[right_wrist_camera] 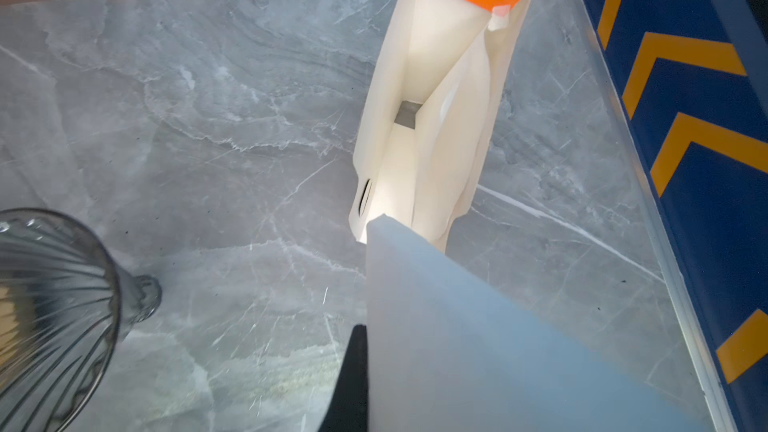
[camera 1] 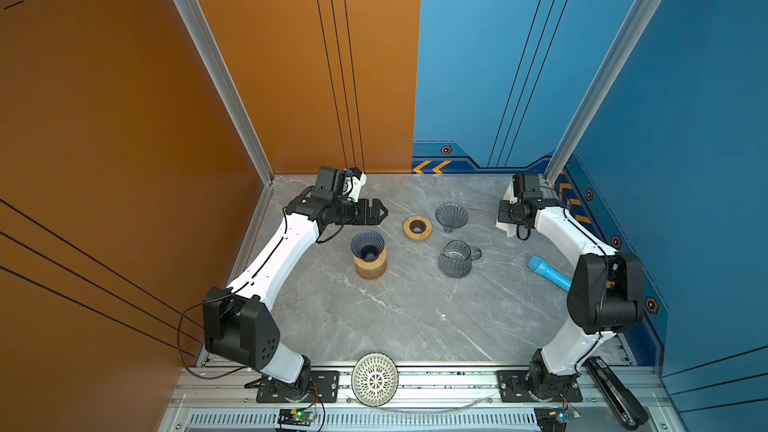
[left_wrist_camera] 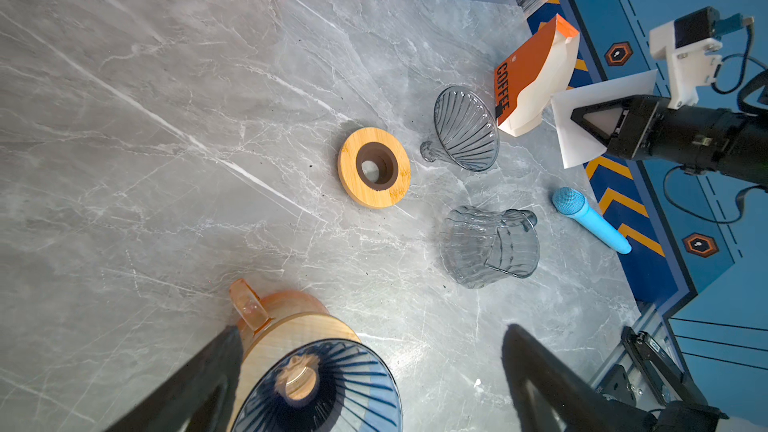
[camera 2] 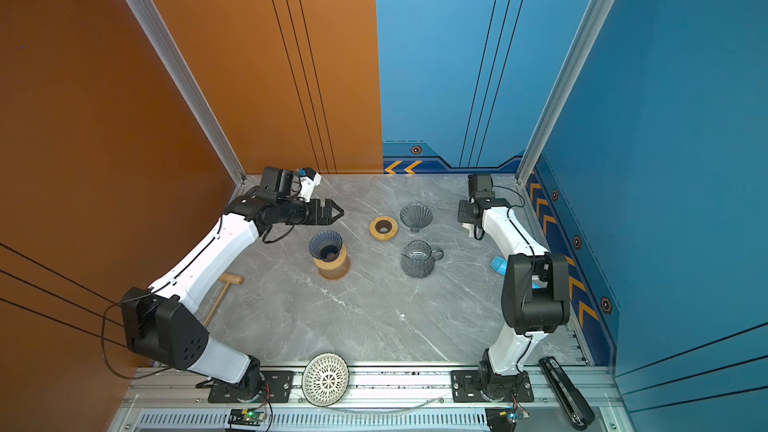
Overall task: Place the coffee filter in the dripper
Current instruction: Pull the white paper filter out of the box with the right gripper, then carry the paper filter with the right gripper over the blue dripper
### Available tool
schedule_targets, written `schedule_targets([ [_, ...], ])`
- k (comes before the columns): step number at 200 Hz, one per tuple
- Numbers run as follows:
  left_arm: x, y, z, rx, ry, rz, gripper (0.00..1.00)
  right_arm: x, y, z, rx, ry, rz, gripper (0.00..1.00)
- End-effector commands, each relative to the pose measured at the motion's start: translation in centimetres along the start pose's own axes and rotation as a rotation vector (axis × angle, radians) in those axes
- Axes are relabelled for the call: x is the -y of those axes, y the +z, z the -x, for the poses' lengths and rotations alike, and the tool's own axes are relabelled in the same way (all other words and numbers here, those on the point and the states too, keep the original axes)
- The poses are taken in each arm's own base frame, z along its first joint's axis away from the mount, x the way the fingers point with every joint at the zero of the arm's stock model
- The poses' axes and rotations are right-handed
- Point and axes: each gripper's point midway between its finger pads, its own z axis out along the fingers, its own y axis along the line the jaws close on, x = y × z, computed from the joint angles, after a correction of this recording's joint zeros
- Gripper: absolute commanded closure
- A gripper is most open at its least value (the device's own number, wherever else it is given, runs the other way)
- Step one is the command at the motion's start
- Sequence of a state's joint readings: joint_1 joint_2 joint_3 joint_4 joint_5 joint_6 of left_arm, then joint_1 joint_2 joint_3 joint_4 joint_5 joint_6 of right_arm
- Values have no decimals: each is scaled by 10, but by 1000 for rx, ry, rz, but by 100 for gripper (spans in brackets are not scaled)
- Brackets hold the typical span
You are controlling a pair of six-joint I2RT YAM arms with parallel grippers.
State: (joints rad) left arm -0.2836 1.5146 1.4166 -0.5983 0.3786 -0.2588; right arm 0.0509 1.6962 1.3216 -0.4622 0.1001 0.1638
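Left wrist: right pincer pinches coffee filter (blue dripper well apart).

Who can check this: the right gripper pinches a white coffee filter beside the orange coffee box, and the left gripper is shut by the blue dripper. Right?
Wrong on one point: the left gripper is open, jaws spread wide near the blue dripper, as the left wrist view shows. The rest stands.

Tabletop clear before blue dripper.

White paper filter pinched in the right hand — blue ribbed dripper stands upright.
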Motion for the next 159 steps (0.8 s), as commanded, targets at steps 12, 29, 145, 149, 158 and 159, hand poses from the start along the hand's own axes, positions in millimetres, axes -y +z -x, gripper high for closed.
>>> schedule_targets([
  [12,13,-16,1,20,37,-24,2,-16,-43,-17,-41,-15,90,100],
  [29,15,-22,0,29,47,-29,2,-27,-65,-18,-30,-49,130,100],
  [145,-10,-55,-21,59,-6,10,2,-154,-179,-28,-76,-393,501,100],
  [149,-11,-56,-22,61,-9,13,2,-160,-183,-28,-78,-408,511,100],
  [158,-13,-59,-24,66,-13,18,2,-173,-189,-30,-82,-447,528,100],
  [159,-13,-59,-24,66,-13,18,2,-174,-189,-31,-83,-451,530,100],
])
